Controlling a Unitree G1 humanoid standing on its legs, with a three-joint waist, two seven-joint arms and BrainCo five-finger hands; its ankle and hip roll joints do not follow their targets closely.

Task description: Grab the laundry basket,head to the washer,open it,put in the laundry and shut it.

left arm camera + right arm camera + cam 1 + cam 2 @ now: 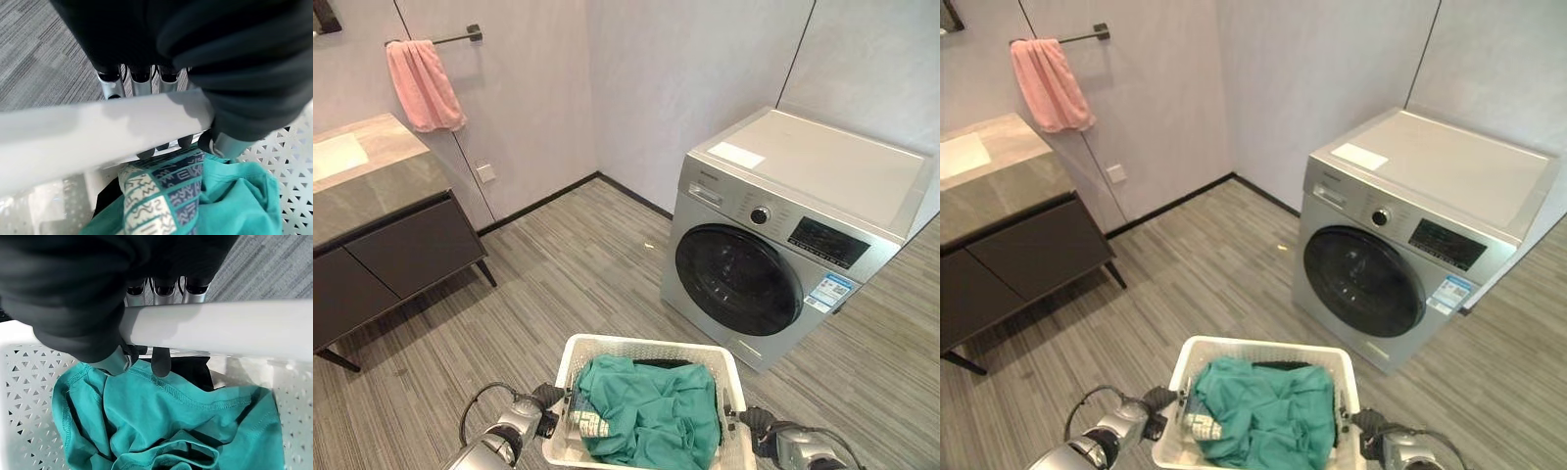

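Head views: white perforated plastic laundry basket [651, 345] with teal clothing [651, 411] carried between both hands; silver front-loading washer [793, 230], door closed, ahead and to the right
Left wrist view: left hand [142, 81] curled round basket rim
Right wrist view: right hand [161, 289] likewise gripping opposite rim

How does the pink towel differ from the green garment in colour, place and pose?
The pink towel hangs flat over a wall bar above the dark vanity; the green garment lies crumpled in the white laundry basket. The towel is touched by nothing, while the garment's basket has the left robot hand and right robot hand curled round its rim. Both are soft cloth, and both are outside the shut washer.
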